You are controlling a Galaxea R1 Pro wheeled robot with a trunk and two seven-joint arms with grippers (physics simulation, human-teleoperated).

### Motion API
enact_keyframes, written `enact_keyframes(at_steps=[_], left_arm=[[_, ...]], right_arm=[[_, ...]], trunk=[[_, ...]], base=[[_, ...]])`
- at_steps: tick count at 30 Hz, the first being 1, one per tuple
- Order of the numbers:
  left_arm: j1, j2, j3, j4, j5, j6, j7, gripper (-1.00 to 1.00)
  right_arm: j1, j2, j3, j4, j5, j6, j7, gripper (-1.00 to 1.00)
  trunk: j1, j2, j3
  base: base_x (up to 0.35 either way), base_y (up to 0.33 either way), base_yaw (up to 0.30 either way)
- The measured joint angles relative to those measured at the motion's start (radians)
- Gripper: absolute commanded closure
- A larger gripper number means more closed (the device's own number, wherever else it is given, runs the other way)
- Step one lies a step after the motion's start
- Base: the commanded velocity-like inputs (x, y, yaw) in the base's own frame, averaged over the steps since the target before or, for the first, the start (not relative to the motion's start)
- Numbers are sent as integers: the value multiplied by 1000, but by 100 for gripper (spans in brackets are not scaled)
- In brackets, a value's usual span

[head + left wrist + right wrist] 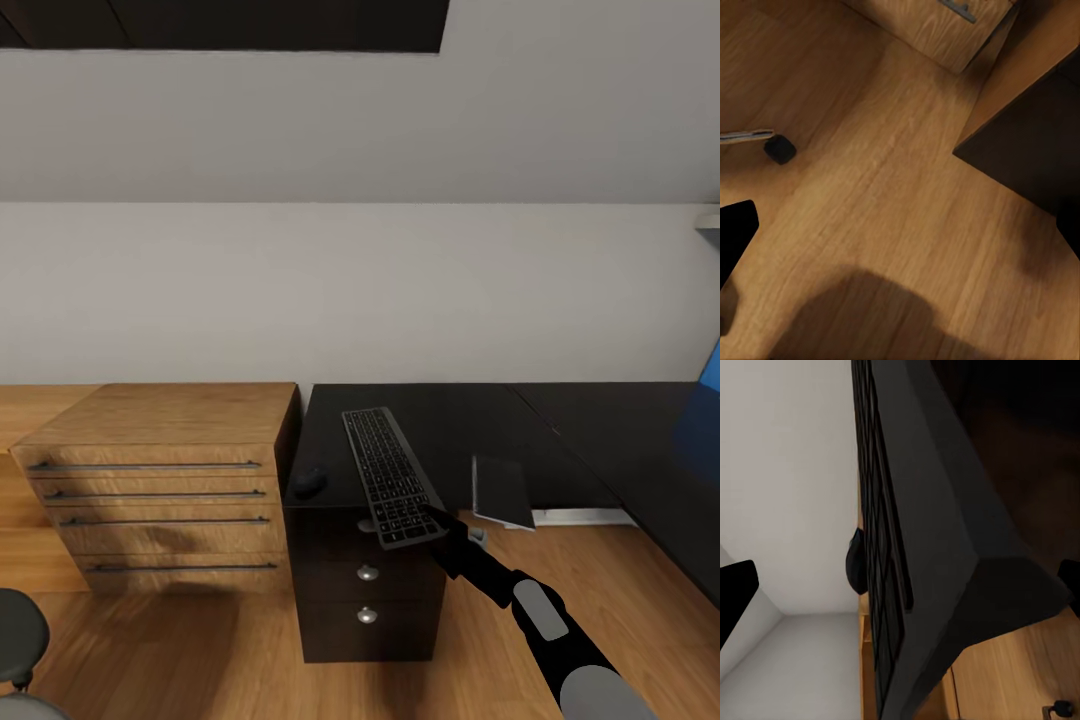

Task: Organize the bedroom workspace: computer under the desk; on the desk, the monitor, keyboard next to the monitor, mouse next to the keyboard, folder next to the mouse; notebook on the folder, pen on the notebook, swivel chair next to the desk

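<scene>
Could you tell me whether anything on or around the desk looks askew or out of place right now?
Yes. The keyboard is not lying flat: the right gripper holds its near end, and it juts past the desk edge over the drawers. The notebook also overhangs the desk's front edge. The mouse sits close to the left corner.

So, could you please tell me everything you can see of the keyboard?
The keyboard is long and slim, with a silver-grey frame and rows of black keys. The right gripper holds it by its near end, lifted and tilted over the glossy black desk, with that end hanging past the desk's front edge. The dark mouse lies on the desk beside it, apart from it. In the right wrist view its smooth grey frame looks plastic.
</scene>
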Motion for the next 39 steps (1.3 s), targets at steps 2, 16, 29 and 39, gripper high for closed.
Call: enact_keyframes(at_steps=[2,16,29,39], left_arm=[[0,0,0,0,0,0,0,-100],[0,0,-1,0,1,0,0,-100],[0,0,-2,0,0,0,0,-100],[0,0,-2,0,-1,0,2,-100]], right_arm=[[0,0,0,0,0,0,0,-100],[0,0,0,0,0,-1,-3,100],[0,-1,2,-1,-7,2,-11,100],[0,0,3,-7,-5,1,-5,100]], trunk=[[0,0,0],[0,0,0],[0,0,0],[-38,70,31]], base=[[18,15,0],[3,2,0],[0,0,0],[0,0,0]])
